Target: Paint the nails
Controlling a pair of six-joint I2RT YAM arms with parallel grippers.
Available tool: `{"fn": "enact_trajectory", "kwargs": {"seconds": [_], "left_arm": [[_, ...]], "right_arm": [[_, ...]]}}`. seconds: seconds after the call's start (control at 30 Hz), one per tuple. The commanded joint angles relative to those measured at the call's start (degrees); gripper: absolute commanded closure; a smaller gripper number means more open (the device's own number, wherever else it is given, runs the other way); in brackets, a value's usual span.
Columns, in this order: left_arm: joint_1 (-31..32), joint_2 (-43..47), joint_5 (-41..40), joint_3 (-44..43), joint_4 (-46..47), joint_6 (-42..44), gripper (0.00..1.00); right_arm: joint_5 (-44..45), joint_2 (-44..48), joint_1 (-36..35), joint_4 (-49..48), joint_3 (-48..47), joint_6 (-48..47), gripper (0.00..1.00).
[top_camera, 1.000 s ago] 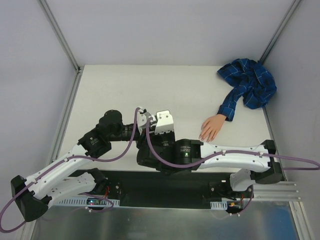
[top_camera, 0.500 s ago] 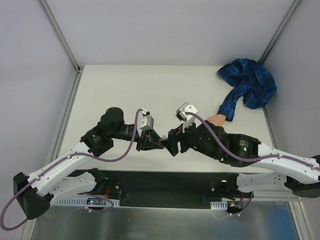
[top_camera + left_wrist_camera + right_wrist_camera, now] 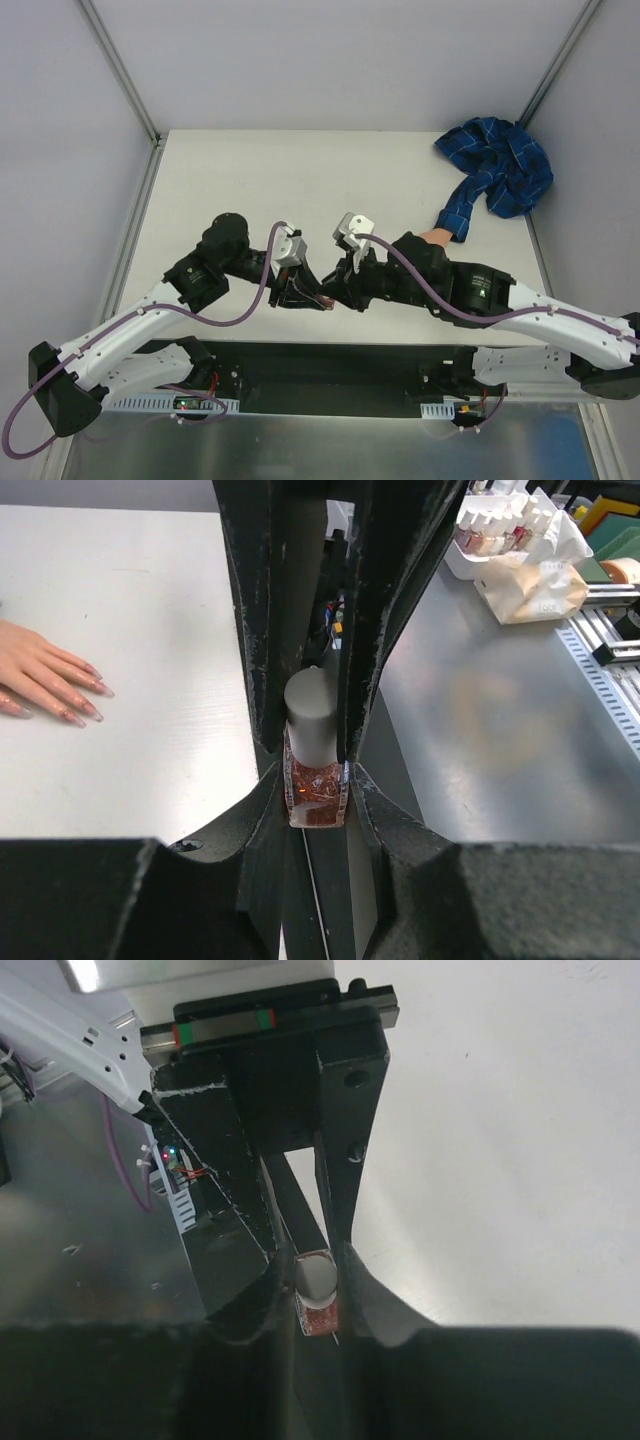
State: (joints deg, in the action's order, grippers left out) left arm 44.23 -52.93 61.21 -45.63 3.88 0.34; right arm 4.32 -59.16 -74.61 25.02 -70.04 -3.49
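Note:
A small nail polish bottle (image 3: 315, 798) with reddish glitter polish and a grey-white cap (image 3: 311, 712) is held between both grippers near the table's front edge. My left gripper (image 3: 315, 802) is shut on the bottle's glass body. My right gripper (image 3: 313, 1275) is shut on the cap; the bottle (image 3: 320, 1317) shows just below it. In the top view the two grippers, left (image 3: 312, 297) and right (image 3: 337, 293), meet tip to tip. The fake hand (image 3: 40, 670) lies flat on the table with its nails (image 3: 96, 713) showing. In the top view the right arm covers most of the hand (image 3: 433, 237).
The blue plaid sleeve (image 3: 500, 178) is bunched in the far right corner. Off the table, a tray of polish bottles (image 3: 490, 528) and a beige bag (image 3: 545, 585) stand on a metal surface. A black strip (image 3: 330, 365) runs along the near edge.
The right gripper swung from above the left wrist out to the right and came back in, ending closed on the bottle's cap. The right arm now covers the hand. The left gripper moved a little toward the front edge and turned.

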Motion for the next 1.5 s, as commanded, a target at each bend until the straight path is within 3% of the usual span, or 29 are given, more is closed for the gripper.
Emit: {"fn": "enact_trajectory", "kwargs": {"seconds": [0.0,0.03,0.1,0.17,0.23,0.27,0.3,0.4,0.6,0.67,0.7,0.83,0.93,1.0,1.1,1.27,1.47], "left_arm": [[0.3,1.9,-0.8,-1.4,3.9,-0.2,1.00],[0.2,2.4,-5.4,-1.1,3.9,-0.3,1.00],[0.2,4.1,-11.5,-0.3,3.8,-0.2,1.00],[0.0,6.4,-23.2,1.1,3.3,-0.2,1.00],[-0.1,7.7,-31.3,1.8,2.2,0.4,1.00],[-0.1,8.5,-36.9,1.7,1.4,1.4,1.00],[-0.1,8.7,-38.3,1.7,0.2,1.7,1.00],[-0.1,9.3,-38.8,1.9,0.3,2.0,1.00],[-0.1,8.2,-36.7,1.5,0.2,2.6,1.00],[-0.1,8.2,-35.3,1.3,0.3,2.6,1.00],[-0.1,8.1,-33.5,1.2,0.2,2.8,1.00],[-0.1,7.2,-28.9,0.6,0.2,3.1,1.00],[-0.1,6.3,-24.8,0.2,0.2,3.1,1.00],[0.0,5.7,-22.6,-0.1,0.3,3.2,1.00],[0.0,4.5,-15.1,-0.8,0.3,3.5,1.00],[0.2,3.1,-5.1,-0.9,2.4,2.3,1.00],[0.4,2.1,-0.8,-1.0,3.2,1.5,1.00]], "right_arm": [[-1.0,-1.7,0.3,-0.5,-1.8,-1.8,0.92],[-0.8,-2.1,0.3,-0.4,-1.8,-1.7,0.99],[1.5,-2.8,0.0,-0.5,-1.6,-0.9,0.99],[8.6,-3.6,-1.0,-0.4,-1.6,2.4,0.99],[37.8,-7.0,-6.3,3.6,-4.6,8.5,0.99],[49.3,-9.5,-8.1,8.6,-7.3,24.1,1.00],[60.9,-11.8,-9.9,22.2,-10.1,31.3,0.99],[65.7,-19.9,-11.0,29.9,-18.3,40.3,0.99],[63.5,-26.2,-10.9,27.5,-25.8,32.0,0.97],[61.5,-23.5,-10.8,23.8,-23.6,26.4,0.88],[59.1,-22.2,-10.8,22.5,-22.3,24.6,0.75],[52.9,-14.9,-10.4,18.7,-17.1,17.9,0.59],[45.4,-9.1,-9.3,16.0,-13.0,11.9,0.44],[35.4,-4.7,-7.0,11.8,-10.2,7.4,0.32],[18.4,-0.9,-2.8,6.5,-5.0,3.9,0.27],[5.5,0.9,-0.5,4.4,-3.1,-0.6,0.27],[0.8,-1.0,-0.2,2.7,-3.3,-2.4,0.45]]}}
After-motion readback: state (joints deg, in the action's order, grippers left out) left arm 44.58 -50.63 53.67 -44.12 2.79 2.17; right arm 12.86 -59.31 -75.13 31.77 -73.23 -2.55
